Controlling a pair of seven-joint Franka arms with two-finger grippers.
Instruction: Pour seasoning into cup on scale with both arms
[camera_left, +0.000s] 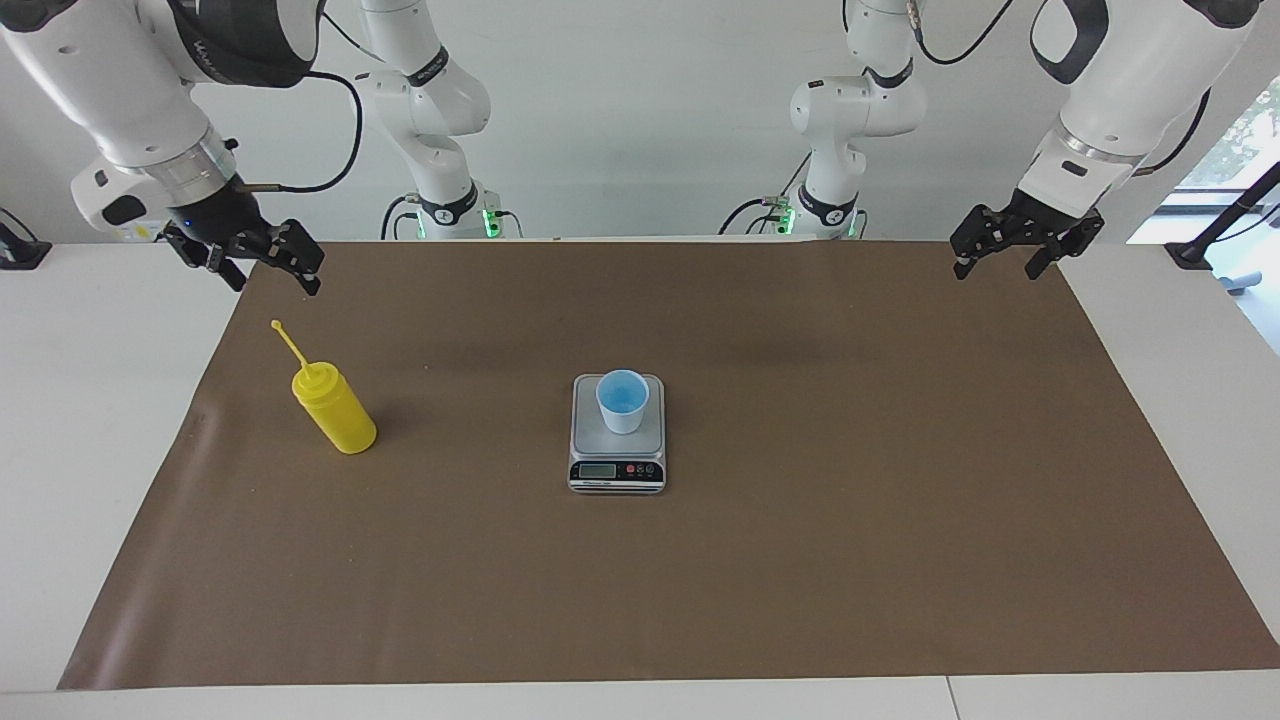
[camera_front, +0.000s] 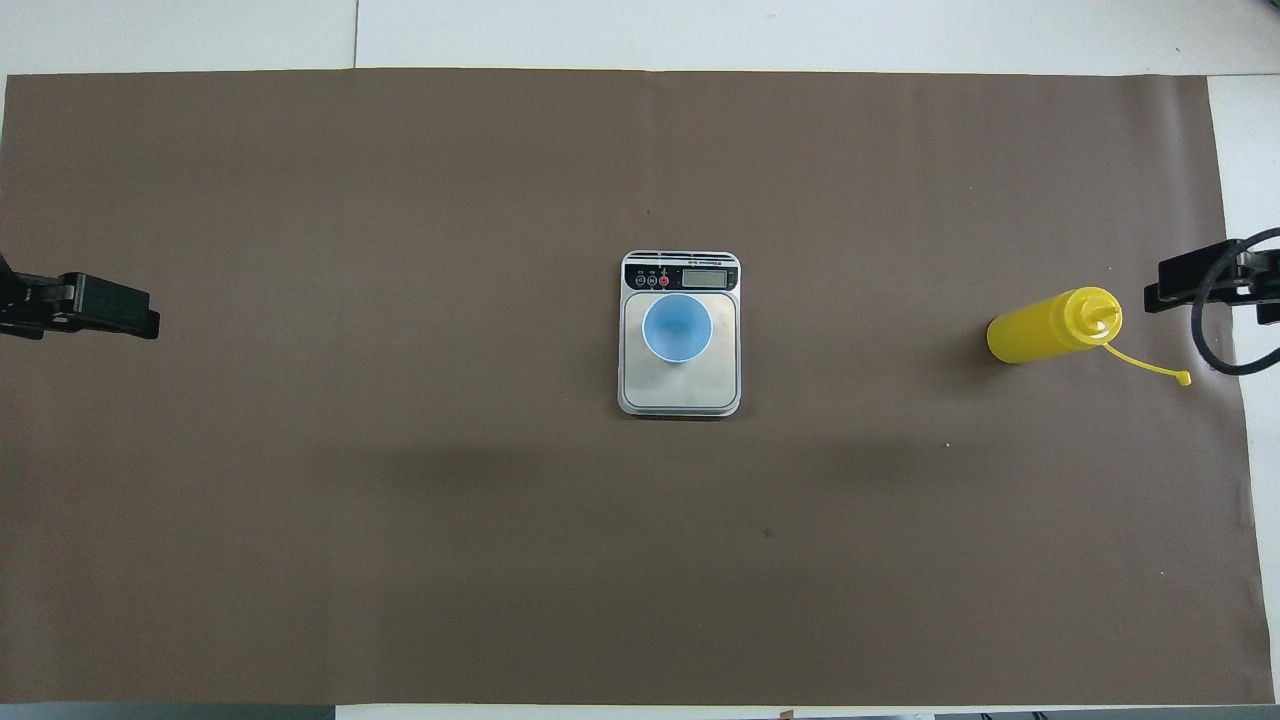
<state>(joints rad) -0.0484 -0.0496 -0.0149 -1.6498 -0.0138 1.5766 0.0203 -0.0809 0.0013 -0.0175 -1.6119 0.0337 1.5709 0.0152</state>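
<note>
scale (camera_left: 617, 435) with cup (camera_left: 622, 401); seasoning (camera_left: 335, 409) under spread right end effector (camera_left: 272, 270)

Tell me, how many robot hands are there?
2. The right hand hangs over the mat's edge near the yellow bottle; the left hand hangs over the mat's edge at the left arm's end. None seems hidden.

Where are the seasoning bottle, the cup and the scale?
seasoning bottle (camera_left: 335, 408), facing view, on its yellow body.
cup (camera_front: 677, 327), overhead view, on its blue inside.
scale (camera_left: 616, 471), facing view, on its black front strip at the display.
</note>
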